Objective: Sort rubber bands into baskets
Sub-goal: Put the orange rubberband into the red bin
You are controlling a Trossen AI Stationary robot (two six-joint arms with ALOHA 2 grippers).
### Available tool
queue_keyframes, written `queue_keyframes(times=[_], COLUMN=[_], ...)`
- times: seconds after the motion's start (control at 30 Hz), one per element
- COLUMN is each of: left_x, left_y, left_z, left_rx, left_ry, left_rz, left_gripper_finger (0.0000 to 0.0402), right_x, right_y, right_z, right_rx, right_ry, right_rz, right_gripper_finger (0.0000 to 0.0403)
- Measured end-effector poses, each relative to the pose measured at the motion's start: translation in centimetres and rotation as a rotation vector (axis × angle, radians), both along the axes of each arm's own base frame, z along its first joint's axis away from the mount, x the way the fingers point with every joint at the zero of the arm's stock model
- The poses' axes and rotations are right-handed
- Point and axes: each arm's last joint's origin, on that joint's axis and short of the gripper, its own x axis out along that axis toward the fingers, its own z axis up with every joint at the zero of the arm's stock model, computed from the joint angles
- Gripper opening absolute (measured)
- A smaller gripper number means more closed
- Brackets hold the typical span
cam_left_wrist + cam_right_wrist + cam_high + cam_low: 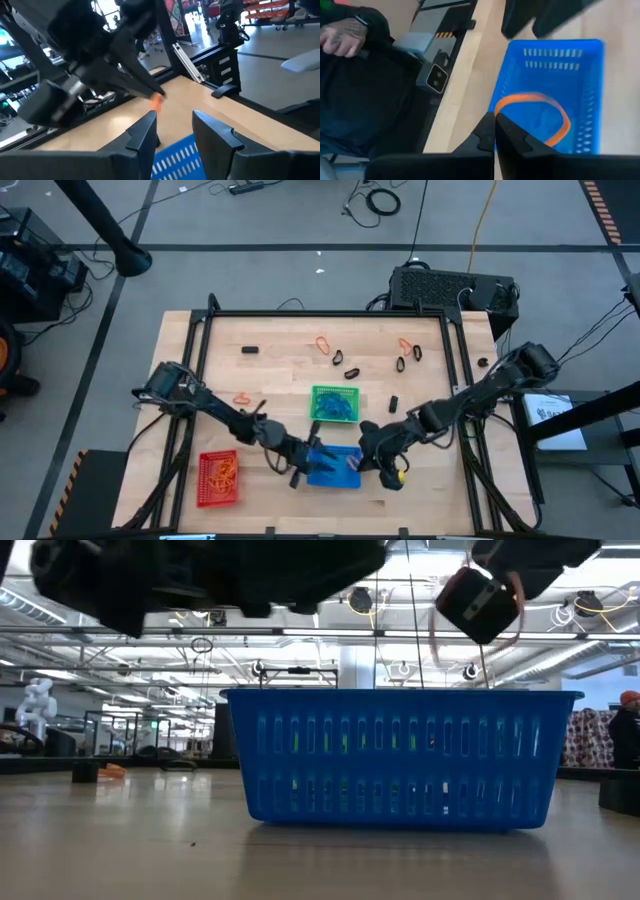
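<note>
1. The blue basket (335, 467) sits near the front edge of the tabletop (280, 380), and both tools crowd it: the left tool (300, 470) at its left end, the right tool (385, 465) at its right end.
2. The green basket (335, 404) stands just behind it, with a clear gap between.
3. The red basket (218, 478) blocks the front left corner.
4. The back of the tabletop is mostly bare wood, with only small rubber bands (322, 343) and a few small black blocks scattered on it.
</note>
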Motion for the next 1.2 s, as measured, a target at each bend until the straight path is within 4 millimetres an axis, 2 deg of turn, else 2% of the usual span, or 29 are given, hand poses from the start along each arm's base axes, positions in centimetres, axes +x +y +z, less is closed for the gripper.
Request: queue_keyframes(times=[0.2, 0.4, 0.6, 0.93, 1.2], left_x=[2.0, 2.2, 2.5, 2.6, 2.6], left_y=[-0.7, -0.7, 0.0, 0.2, 0.2], left_z=[-1.1, -2.2, -2.0, -1.9, -1.9], left_rx=[0.004, 0.017, 0.01, 0.008, 0.007], left_ry=[0.009, 0.043, 0.036, 0.031, 0.031], left_rz=[0.001, 0.005, 0.055, 0.069, 0.07], left_gripper_finger=[0.0134, 0.0134, 0.0134, 0.0132, 0.007], right_x=[1.0, 1.2, 1.6, 1.6, 1.6], right_y=[0.7, 0.7, 0.9, 0.9, 0.8], right_z=[-1.5, -1.5, -0.9, -0.9, -0.9], right_rx=[-0.011, -0.014, 0.013, 0.01, 0.007], right_ry=[-0.01, -0.029, -0.108, -0.11, -0.111], right_rz=[0.01, 0.015, 0.027, 0.03, 0.022], right_gripper_finger=[0.0, 0.0, 0.0, 0.0, 0.0003])
